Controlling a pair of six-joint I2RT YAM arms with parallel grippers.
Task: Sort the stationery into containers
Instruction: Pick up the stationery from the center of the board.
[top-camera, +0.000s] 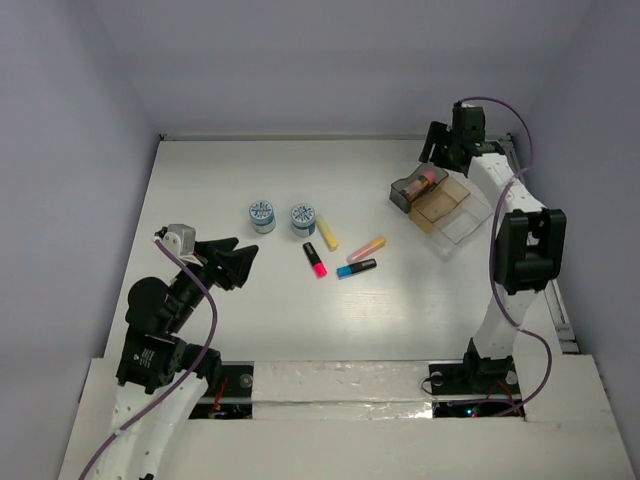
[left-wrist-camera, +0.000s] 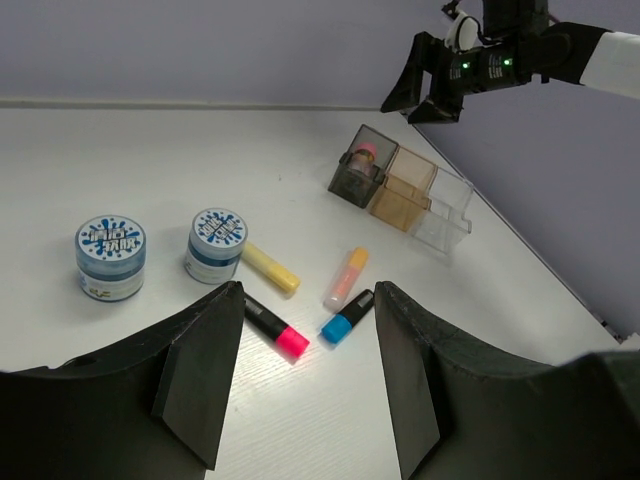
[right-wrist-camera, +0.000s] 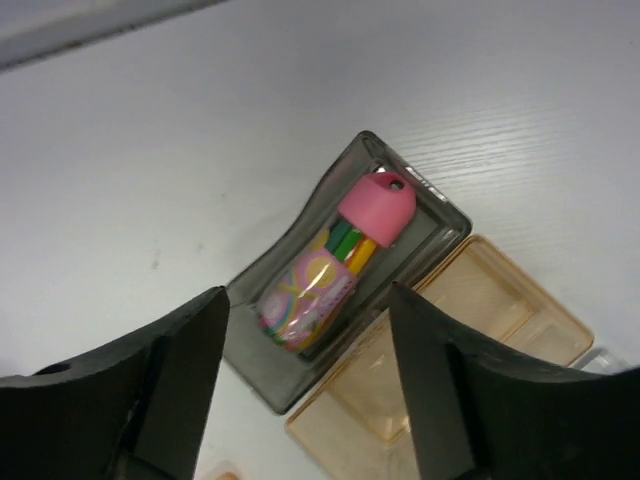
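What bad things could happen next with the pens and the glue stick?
1. The orange highlighter and blue-black highlighter lie almost touching, so the open left jaws might grab or knock both.
2. The glue stick lies slanted in the smoky grey tray, its cap near the rim. The right jaws just above it might bump it or nudge the tray.

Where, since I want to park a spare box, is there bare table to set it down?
Bare: the far strip between the rolls and the back wall, and the near strip between the highlighters and the arm bases. Crowded: the middle cluster of rolls and highlighters, with the left tool beside it, and the trays under the right tool.
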